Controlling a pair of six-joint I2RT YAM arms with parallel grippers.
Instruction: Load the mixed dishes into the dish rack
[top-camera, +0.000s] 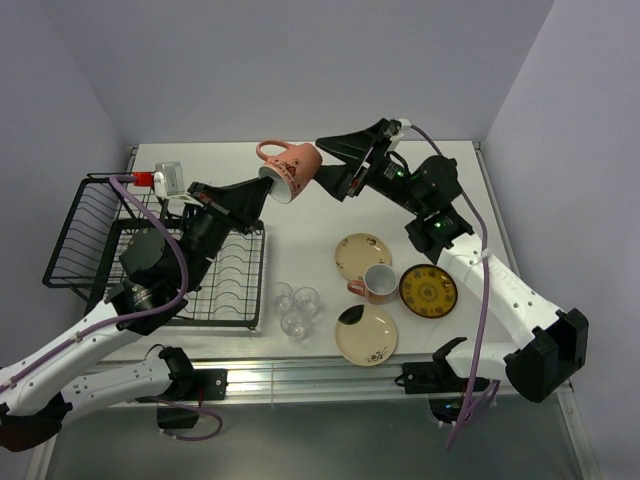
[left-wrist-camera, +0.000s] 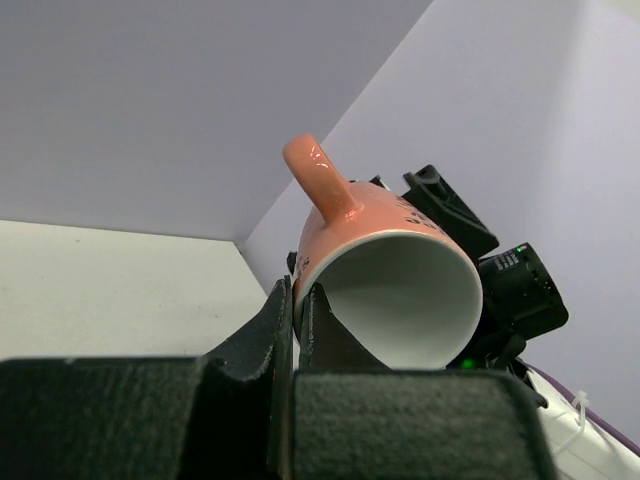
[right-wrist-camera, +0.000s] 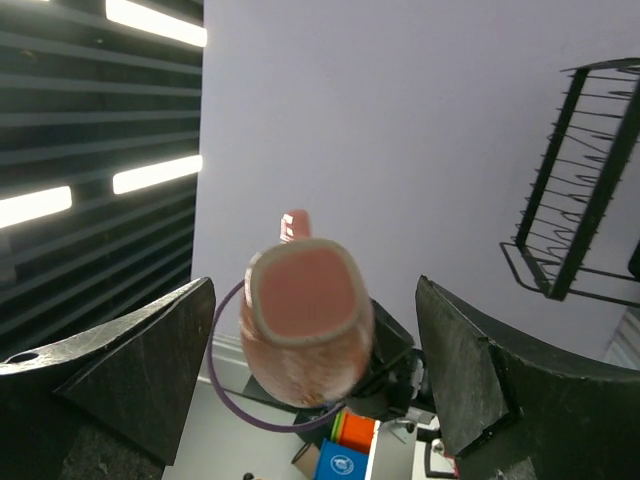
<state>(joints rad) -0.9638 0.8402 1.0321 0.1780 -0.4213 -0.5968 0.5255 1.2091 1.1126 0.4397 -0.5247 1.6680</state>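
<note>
My left gripper (top-camera: 266, 187) is shut on the rim of a pink mug (top-camera: 290, 168) and holds it in the air on its side, handle up, past the right end of the black wire dish rack (top-camera: 95, 232). In the left wrist view the jaws (left-wrist-camera: 297, 300) pinch the mug's wall (left-wrist-camera: 390, 260). My right gripper (top-camera: 334, 168) is open at the mug's base end. In the right wrist view the mug's base (right-wrist-camera: 305, 320) sits between the spread fingers (right-wrist-camera: 150, 350) without touching them. The dark patterned bowl is not in view.
On the table right of the rack stand a second pink mug (top-camera: 378, 283), two cream floral plates (top-camera: 362, 253) (top-camera: 366, 335), a yellow-and-dark plate (top-camera: 428, 290) and three clear glasses (top-camera: 294, 305). The rack also shows in the right wrist view (right-wrist-camera: 580, 200).
</note>
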